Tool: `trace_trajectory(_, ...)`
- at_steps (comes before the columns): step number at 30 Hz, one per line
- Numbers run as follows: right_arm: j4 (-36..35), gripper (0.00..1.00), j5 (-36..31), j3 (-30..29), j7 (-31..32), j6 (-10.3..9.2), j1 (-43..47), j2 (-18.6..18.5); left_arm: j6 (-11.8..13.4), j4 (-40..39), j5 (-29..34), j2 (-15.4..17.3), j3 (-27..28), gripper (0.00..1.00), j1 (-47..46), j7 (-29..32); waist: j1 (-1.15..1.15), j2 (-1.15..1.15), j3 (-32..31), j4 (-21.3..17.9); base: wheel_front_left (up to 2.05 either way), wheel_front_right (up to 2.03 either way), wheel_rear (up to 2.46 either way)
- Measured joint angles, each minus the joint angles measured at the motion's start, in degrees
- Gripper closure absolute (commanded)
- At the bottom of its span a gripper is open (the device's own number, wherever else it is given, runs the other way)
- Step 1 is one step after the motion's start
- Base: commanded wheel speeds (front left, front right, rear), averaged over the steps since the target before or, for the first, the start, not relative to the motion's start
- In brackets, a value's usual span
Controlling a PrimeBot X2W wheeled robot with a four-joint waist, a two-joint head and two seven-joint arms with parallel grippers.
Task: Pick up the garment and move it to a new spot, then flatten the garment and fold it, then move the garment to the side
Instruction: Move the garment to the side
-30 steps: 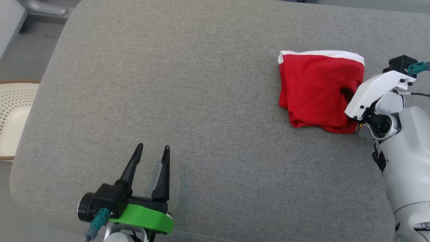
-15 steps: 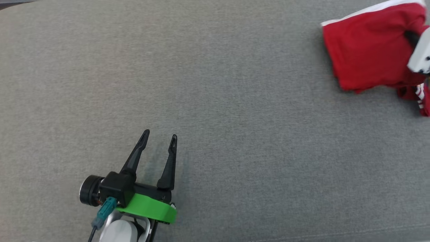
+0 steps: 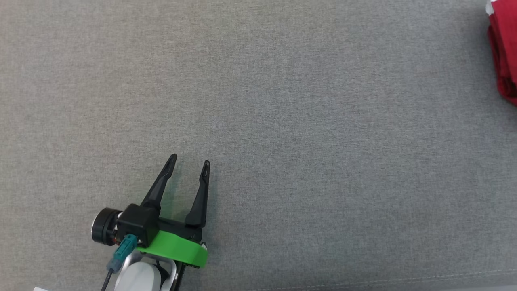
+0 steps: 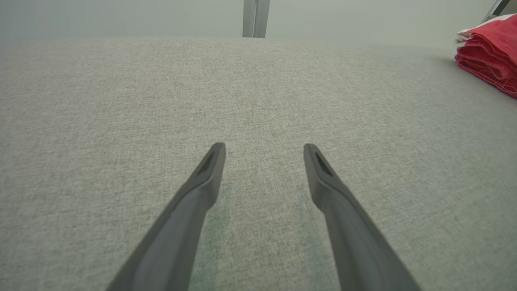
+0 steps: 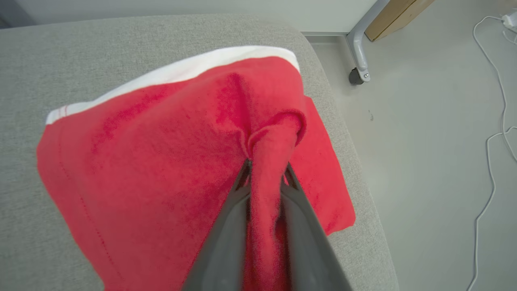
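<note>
The cushion's left edge has gone out of the head camera's view, with the folded red garment (image 3: 504, 52) at the far right of the cushion (image 3: 282, 121) (probably its final spot), a fold pinched in the right gripper (image 5: 267, 163), while the left gripper (image 3: 190, 159) is open and empty, so only the release seems left.

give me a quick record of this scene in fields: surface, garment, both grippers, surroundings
surface: grey cushion
garment: red with white band, folded, near the cushion's edge
left gripper: open, empty, over bare cushion, apart from the garment
right gripper: starting to open on a raised fold of the garment
beyond edge: floor, white cable
</note>
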Motion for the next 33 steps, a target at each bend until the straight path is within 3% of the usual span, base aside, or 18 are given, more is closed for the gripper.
trace_trajectory(8,-1.52,0.0,-9.8,-2.29,-5.1,0.01,1.56,2.96,0.0,-0.15,-0.08,-0.05,1.04,0.0,-0.01,0.01,0.0,0.0,0.11,0.47,0.0,0.0,0.0)
trace_trajectory(16,-11.37,0.0,-6.16,-0.12,-18.86,0.01,7.61,7.06,0.0,-1.43,-0.46,-0.48,3.6,0.0,1.86,0.0,0.0,0.0,-3.56,-0.67,0.0,0.0,0.0)
trace_trajectory(25,-24.27,0.0,-2.1,0.12,-38.0,0.01,27.05,13.8,0.4,-1.08,-0.63,-1.15,9.94,0.0,8.33,0.0,-0.01,0.0,-11.92,-1.91,0.0,0.0,0.0)
trace_trajectory(33,-26.86,0.0,-2.72,1.37,-51.68,0.02,44.57,21.54,0.82,-1.85,-0.59,-1.26,14.55,0.0,14.57,0.0,-0.01,0.0,-20.21,-3.77,0.0,0.0,0.0)
